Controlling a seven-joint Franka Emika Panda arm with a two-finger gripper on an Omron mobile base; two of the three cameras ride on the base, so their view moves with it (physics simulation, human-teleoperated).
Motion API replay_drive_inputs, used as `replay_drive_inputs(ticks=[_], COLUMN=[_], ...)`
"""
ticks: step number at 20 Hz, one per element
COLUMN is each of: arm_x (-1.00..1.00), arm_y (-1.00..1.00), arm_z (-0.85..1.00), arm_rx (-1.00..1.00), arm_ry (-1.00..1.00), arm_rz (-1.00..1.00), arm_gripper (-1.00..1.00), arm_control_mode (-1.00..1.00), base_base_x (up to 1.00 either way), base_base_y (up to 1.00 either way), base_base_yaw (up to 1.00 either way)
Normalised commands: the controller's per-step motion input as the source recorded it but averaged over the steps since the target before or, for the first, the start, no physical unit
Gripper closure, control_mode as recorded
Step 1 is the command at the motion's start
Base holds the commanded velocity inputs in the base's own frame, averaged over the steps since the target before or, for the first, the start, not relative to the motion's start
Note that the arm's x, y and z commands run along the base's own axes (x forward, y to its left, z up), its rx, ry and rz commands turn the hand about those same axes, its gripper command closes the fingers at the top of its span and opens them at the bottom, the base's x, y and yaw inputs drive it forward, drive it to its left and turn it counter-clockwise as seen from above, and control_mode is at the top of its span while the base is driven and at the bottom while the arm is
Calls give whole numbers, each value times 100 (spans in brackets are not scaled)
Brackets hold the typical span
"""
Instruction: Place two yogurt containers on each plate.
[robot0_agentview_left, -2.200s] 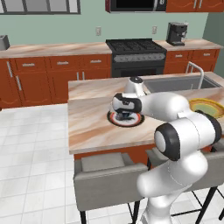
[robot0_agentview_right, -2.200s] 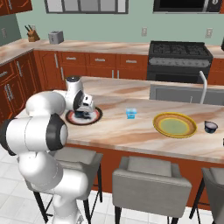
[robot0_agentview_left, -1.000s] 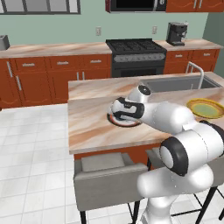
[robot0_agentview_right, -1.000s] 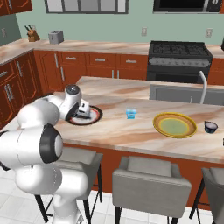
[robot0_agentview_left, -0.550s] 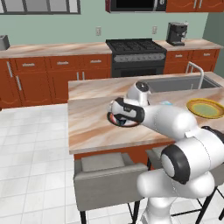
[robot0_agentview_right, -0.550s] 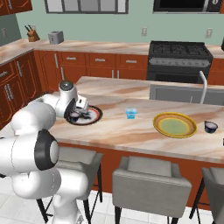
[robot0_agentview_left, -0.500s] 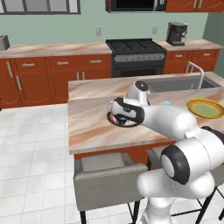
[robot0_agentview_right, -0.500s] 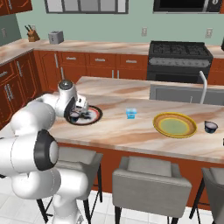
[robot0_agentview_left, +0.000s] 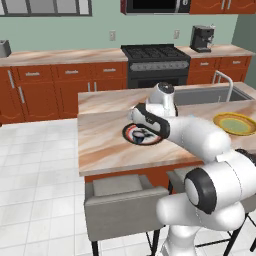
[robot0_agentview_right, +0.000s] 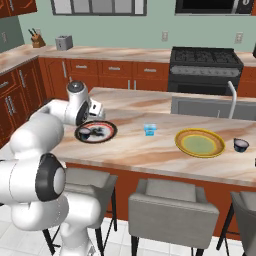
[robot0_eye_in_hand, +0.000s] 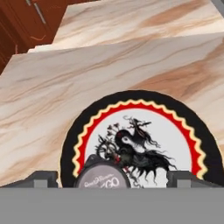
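Observation:
A plate (robot0_eye_in_hand: 144, 131) with a black rim, a red-orange ring and a pale drawn centre lies on the island counter, also at plate (robot0_agentview_left: 143, 135) and plate (robot0_agentview_right: 96, 132). One dark yogurt container (robot0_eye_in_hand: 102, 176) with a pale top stands on it, also at yogurt container (robot0_agentview_right: 85, 133). My gripper (robot0_eye_in_hand: 113, 179) hangs just above the plate, open, its fingertips (robot0_eye_in_hand: 42, 178) apart on either side of that cup without touching it. A light blue yogurt container (robot0_agentview_right: 149, 129) stands mid-counter. The yellow plate (robot0_agentview_right: 200, 142) with a greenish centre lies farther right, a dark yogurt container (robot0_agentview_right: 241, 145) beside it.
A sink with a faucet (robot0_agentview_right: 231, 98) is set into the island behind the yellow plate. Grey stools (robot0_agentview_right: 172, 201) line the island's near edge. A stove (robot0_agentview_right: 205, 61) and red-brown cabinets stand along the back wall.
The jaws have opened wide and let go of the dark yogurt container, which now stands on the ringed plate. The hand has risen up off the plate.

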Motion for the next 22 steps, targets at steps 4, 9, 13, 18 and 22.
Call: replay_drive_inputs(ticks=[4, 9, 13, 18, 22], arm_x=[2, 4, 0, -6, -10], arm_y=[-91, -100, -95, -85, -81], arm_z=[13, 10, 6, 1, -1], arm_rx=[0, 2, 0, 0, 0], arm_ry=[8, 8, 7, 9, 1], arm_rz=[-1, 0, 0, 0, 2], arm_gripper=[-100, -100, -100, -100, -100], arm_control_mode=[-100, -100, -100, -100, -100], base_base_x=[0, 0, 0, 0, 0], base_base_y=[0, 0, 0, 0, 0], base_base_yaw=[0, 0, 0, 0, 0])
